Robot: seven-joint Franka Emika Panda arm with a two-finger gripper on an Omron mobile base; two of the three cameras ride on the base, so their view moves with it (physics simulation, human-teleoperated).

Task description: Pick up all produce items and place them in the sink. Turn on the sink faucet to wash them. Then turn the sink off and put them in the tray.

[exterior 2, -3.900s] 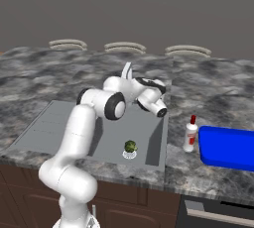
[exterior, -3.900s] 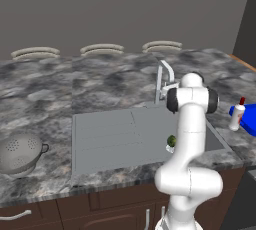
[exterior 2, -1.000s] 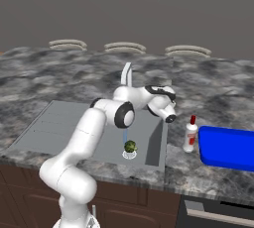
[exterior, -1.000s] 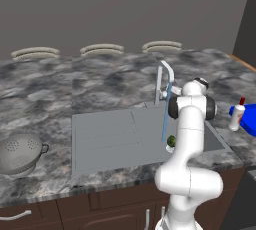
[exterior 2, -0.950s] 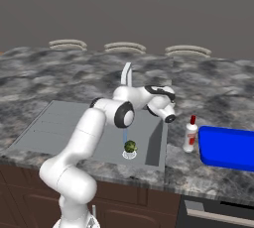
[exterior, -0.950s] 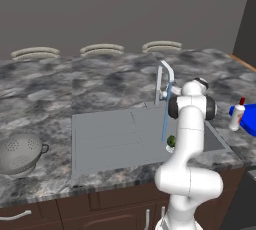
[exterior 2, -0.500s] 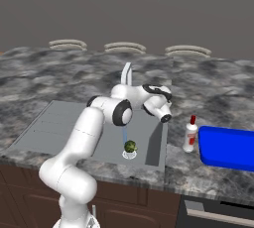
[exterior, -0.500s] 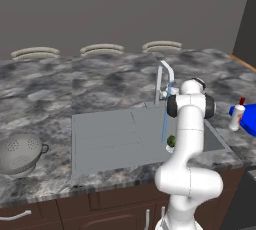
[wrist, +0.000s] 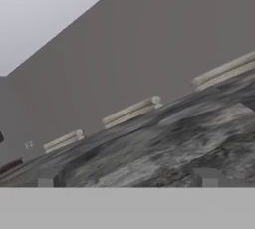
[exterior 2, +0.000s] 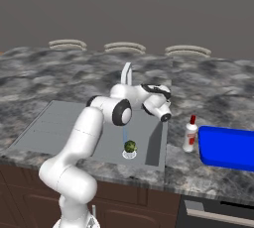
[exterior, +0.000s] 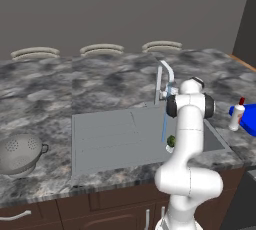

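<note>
I saw the broccoli floret (exterior 2: 130, 146) sitting on the drain in the sink (exterior: 115, 139) basin, under a thin stream running from the faucet (exterior: 165, 76). My tool (wrist: 127, 177) was spread wide — nothing between its 2 tips — raised beside the faucet, aimed across the desk (exterior: 55, 86) toward the back wall. The blue tray (exterior 2: 228, 147) lay at the desk's right edge, just beside a white bottle (exterior 2: 190, 134).
</note>
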